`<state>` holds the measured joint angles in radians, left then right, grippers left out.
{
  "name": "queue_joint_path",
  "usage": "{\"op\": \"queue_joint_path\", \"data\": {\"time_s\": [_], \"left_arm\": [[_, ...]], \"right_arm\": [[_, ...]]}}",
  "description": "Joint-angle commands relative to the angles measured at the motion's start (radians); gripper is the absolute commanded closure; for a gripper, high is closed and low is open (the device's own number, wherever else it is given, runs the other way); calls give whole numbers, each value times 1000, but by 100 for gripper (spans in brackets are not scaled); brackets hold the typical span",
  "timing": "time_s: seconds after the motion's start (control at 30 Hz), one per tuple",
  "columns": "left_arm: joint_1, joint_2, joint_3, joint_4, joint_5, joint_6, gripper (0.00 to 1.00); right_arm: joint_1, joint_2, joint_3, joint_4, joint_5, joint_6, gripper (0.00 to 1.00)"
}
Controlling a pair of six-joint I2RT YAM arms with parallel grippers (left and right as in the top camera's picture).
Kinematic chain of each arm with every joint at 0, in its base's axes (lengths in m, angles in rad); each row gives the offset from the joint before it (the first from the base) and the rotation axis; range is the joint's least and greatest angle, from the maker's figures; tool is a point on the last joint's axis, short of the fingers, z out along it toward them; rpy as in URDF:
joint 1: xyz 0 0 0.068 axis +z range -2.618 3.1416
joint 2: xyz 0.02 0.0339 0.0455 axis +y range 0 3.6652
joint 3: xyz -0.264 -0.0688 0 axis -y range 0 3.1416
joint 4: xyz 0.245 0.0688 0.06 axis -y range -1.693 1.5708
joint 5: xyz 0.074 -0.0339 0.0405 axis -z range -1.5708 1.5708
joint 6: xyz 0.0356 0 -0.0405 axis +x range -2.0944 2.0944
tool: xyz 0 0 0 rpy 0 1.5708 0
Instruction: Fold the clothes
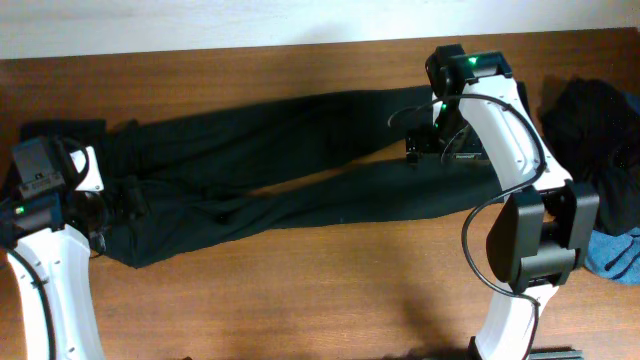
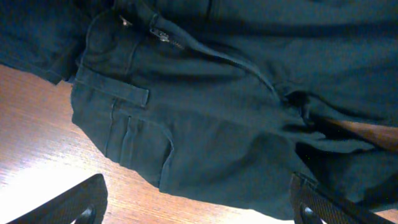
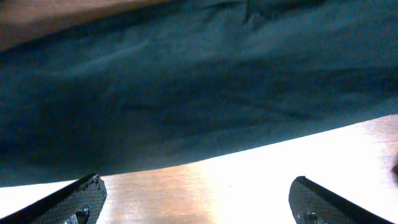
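A heap of black clothes [image 1: 595, 125] sits at the far right of the overhead frame. A blue piece [image 1: 615, 255] lies just below it at the right edge, partly behind the right arm [image 1: 510, 130]. That arm's white links rise from the lower right and cross over the leg ends of the black trousers [image 1: 250, 135], hiding part of them.

The trousers lie flat and stretched across the middle of the frame, with the waist at the left and two legs running right with a narrow wedge of wood between them. The wrist view shows the zip [image 2: 160, 35] and a pocket at the waist.

The left arm [image 1: 50, 270] comes up from the lower left corner. The left hand [image 2: 199, 208] is over the waist, its two dark fingers spread wide with nothing gripped. The right hand [image 3: 199, 199] hangs above the lower edge of a trouser leg where the cloth meets bare wood. It is likewise wide open and holds nothing.

The surface [image 1: 300, 290] is brown wood with a bright glare in both wrist views. A pale wall [image 1: 200, 25] runs along the top of the overhead frame.
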<state>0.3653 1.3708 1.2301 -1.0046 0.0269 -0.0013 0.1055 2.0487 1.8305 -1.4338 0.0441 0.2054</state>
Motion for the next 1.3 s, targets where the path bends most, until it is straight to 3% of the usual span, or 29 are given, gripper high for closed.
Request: {"op": "queue_joint_path", "data": {"time_s": [0.0,0.1,0.67,1.0,1.27], "left_arm": [[4,14,-6,6,-56,-7,7],[5,31,-6,29,-96,-2,1],[184,232,-6,104,32,145,1],[241,300,-7,130,110,420,1],[241,336,-6,120,102,501,1]], "right_arm": [[-2,-8,-52,19,-9,4,1],[-2,-8,-92,45,-9,-16,1],[-5,-8,-168,93,21,-17,1],[-37,-8,-270,182,10,-13,2],[-40,-8,-271,186,10,-13,1]]}}
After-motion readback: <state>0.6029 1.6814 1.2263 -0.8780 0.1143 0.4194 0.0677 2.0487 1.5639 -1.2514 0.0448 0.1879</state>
